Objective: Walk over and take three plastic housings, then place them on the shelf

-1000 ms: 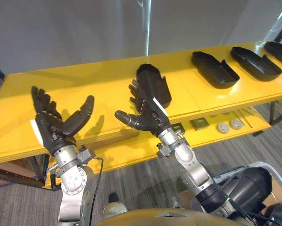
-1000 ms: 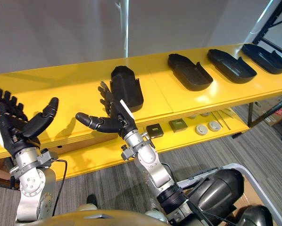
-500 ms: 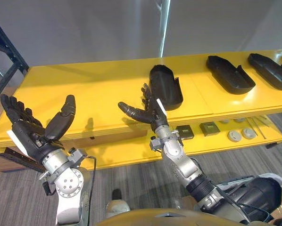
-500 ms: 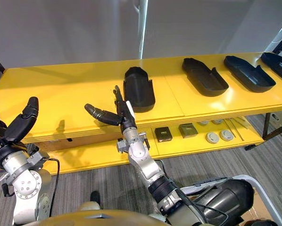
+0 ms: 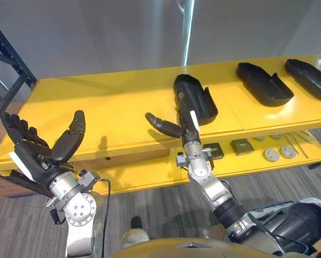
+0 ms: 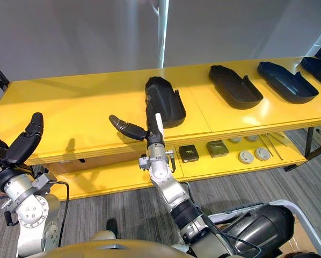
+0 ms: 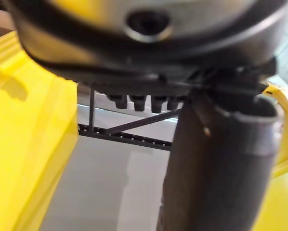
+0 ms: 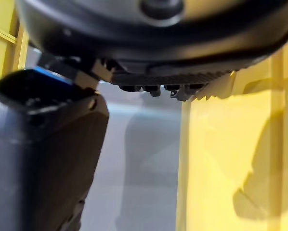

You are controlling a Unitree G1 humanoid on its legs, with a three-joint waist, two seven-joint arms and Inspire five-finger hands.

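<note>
Three black plastic housings lie in a row on the yellow table top (image 5: 112,107): the nearest housing (image 5: 195,99), a second housing (image 5: 264,83) and a third housing (image 5: 309,75) farther right. My right hand (image 5: 186,128) is open, turned edge-on, fingers straight and pointing at the near end of the nearest housing, thumb (image 5: 161,124) spread to the left. Whether the fingers touch the housing I cannot tell. My left hand (image 5: 42,155) is held open over the table's front left edge, palm facing inward, holding nothing.
A lower yellow shelf (image 5: 144,174) carries small grey square parts (image 5: 241,145) and round discs (image 5: 271,155). A black rack upright (image 5: 10,51) stands at the far left. A further black housing (image 6: 317,65) lies at the right end.
My right hand has turned edge-on and reached forward to the near end of the nearest housing. The left hand has moved too, still open.
</note>
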